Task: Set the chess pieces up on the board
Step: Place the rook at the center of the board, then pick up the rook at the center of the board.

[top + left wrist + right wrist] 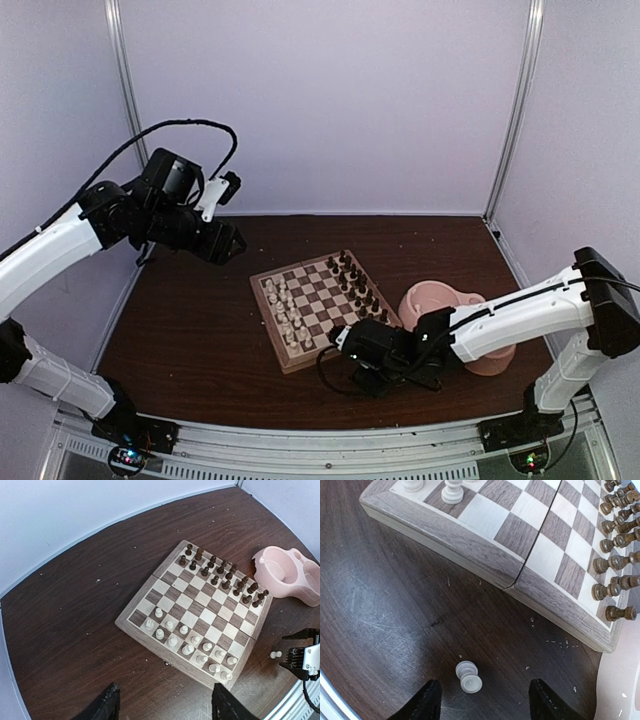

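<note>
Left wrist view looks down on one board (200,605) with light and dark brown squares. It lies on a dark brown table (75,620). The white chess pieces (184,629) stand in two rows on the side of the board nearer the arms. I count fourteen of them on the board. One more white piece (274,654) is off the board, on the table close to the board's edge. That makes fifteen white ones in all.

Dark pieces (215,580) stand in two rows on the far side of the board. I count about sixteen, but they are so close together that I cannot be sure.

One pink double bowl (287,575) sits on the table just beside the board, near the dark pieces. It has two hollows.

There are two arms. In the top view the left gripper (228,243) is up high, well away from the board. Its own camera shows its two black fingers spread wide with nothing between them.

The right gripper (482,702) is low over the table near the board's edge. Its two fingers are wide apart too. The lone white piece (468,676) is on the table between them and touches neither one. It seems to stand upright
</note>
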Action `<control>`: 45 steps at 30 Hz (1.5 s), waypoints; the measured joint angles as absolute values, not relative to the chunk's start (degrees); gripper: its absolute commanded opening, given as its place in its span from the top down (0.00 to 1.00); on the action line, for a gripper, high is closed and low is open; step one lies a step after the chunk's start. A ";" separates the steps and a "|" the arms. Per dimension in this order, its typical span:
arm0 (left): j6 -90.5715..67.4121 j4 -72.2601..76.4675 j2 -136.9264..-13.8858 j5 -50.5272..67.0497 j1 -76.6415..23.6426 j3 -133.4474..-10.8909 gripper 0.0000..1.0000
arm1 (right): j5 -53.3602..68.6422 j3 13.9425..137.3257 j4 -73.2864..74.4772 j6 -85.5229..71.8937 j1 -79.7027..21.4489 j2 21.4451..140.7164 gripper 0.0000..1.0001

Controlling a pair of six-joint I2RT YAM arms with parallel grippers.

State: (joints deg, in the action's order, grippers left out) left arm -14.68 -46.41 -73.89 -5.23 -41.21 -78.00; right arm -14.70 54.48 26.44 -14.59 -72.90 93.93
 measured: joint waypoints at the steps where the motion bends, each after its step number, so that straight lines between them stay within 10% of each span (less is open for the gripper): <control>1: -14.68 -46.41 -73.93 -4.49 -41.21 -77.97 0.42 | -14.85 54.48 26.41 -14.85 -72.90 93.45 0.34; 15: -22.24 -43.03 -85.80 -0.45 -61.14 -76.58 0.39 | -10.41 52.12 24.88 -14.98 -51.64 66.70 0.53; 45: -28.27 -41.89 -122.26 -3.84 -72.49 -98.24 0.46 | 8.97 47.44 27.16 -16.23 -25.12 76.31 0.66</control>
State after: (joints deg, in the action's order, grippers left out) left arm -28.27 -41.89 -122.26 -3.84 -72.49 -98.24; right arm 8.97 47.44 27.16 -16.23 -25.12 76.31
